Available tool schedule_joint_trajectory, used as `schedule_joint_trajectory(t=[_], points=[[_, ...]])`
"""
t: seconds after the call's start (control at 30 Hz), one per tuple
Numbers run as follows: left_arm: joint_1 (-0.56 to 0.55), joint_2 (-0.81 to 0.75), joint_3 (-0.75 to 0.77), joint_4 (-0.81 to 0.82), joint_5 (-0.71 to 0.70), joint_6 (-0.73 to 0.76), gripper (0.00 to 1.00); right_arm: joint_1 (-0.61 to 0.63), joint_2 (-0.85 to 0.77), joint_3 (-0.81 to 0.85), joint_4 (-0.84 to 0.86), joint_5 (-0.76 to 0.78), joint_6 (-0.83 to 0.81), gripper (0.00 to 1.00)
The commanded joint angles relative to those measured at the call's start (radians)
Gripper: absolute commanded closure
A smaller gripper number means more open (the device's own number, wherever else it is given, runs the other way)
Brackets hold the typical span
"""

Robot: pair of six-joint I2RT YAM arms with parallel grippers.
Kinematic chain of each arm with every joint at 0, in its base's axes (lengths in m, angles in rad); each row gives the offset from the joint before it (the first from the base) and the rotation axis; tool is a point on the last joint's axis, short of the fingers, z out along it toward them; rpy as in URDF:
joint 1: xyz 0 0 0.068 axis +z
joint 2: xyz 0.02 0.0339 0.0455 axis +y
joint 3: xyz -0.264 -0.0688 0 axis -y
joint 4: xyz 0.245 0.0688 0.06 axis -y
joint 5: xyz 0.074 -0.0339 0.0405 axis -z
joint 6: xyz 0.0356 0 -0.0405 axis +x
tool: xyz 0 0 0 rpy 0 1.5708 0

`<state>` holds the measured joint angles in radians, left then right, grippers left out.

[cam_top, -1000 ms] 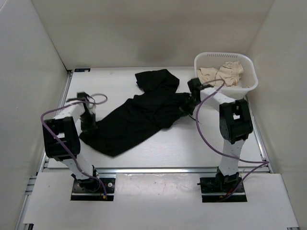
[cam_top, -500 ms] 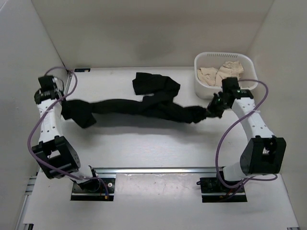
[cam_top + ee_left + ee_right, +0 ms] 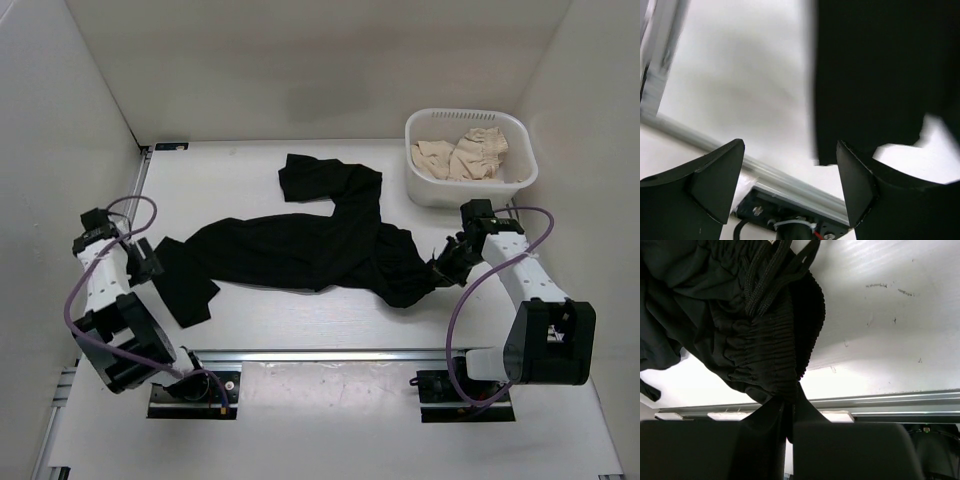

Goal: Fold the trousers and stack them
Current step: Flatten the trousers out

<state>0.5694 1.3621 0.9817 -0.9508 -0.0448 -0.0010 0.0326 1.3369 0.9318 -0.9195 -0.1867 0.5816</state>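
The black trousers (image 3: pixel 290 250) lie loosely on the desk (image 3: pixel 300 320), stretched from left to right across its middle. One leg bends away toward the far side and ends in a crumpled fold near the far centre. The left end lies flat as a broad flap toward the near left. The right end bunches into a thick gathered lump.

The right hand (image 3: pixel 445 268) sits at that right end, low over the desk. In the right wrist view its hand (image 3: pixel 788 425) is clenched on the cloth: the two dark fingers (image 3: pixel 850 450) meet on a pinch of the ribbed elastic waistband (image 3: pixel 765 360), and the fabric hangs bunched beyond them, with a braided drawstring (image 3: pixel 765 280) looped across it. A metal rail (image 3: pixel 890 400) at the near desk edge runs behind.

The left hand (image 3: pixel 148 262) is moving in the air just beside the left flap of the trousers. Its wrist view shows the hand (image 3: pixel 790 145) released, the fingers (image 3: pixel 715 175) spread wide apart with bare desk between them. The black fabric (image 3: pixel 880 65) fills the upper right of that view, its straight edge falling inside the gap, closer to the right finger and held by neither.

A white basket (image 3: pixel 470 190) stands at the far right corner, apart from the trousers, with beige cloth (image 3: pixel 465 155) heaped inside.
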Motion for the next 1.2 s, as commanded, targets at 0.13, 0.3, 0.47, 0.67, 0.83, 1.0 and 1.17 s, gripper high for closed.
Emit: schedule_joint_trajectory(t=[0.13,0.3,0.47,0.67,0.83,1.0,1.17], points=[[-0.421,-0.095,-0.151,0.007,0.082,0.001,0.07,-0.005,0.024,0.004,0.022,0.016,-0.026,1.00],[-0.644,-0.075,-0.268,0.185,-0.125,0.001,0.00,-0.005,0.033,0.004,0.031,0.027,-0.026,1.00],[-0.666,0.050,-0.287,0.285,-0.196,0.001,0.12,-0.005,0.042,0.004,0.031,0.036,-0.035,1.00],[-0.657,0.082,-0.296,0.285,-0.208,0.001,0.79,-0.005,0.042,0.004,0.022,0.076,-0.046,1.00],[-0.548,0.014,-0.240,0.284,-0.199,0.001,0.86,-0.080,0.018,-0.008,0.011,0.099,-0.077,1.00],[-0.334,-0.084,0.036,0.120,-0.002,0.001,0.86,-0.196,-0.005,-0.008,-0.034,0.099,-0.159,1.00],[-0.143,0.055,0.511,-0.065,0.147,0.001,0.86,-0.264,-0.015,0.053,-0.091,0.134,-0.212,1.00]])
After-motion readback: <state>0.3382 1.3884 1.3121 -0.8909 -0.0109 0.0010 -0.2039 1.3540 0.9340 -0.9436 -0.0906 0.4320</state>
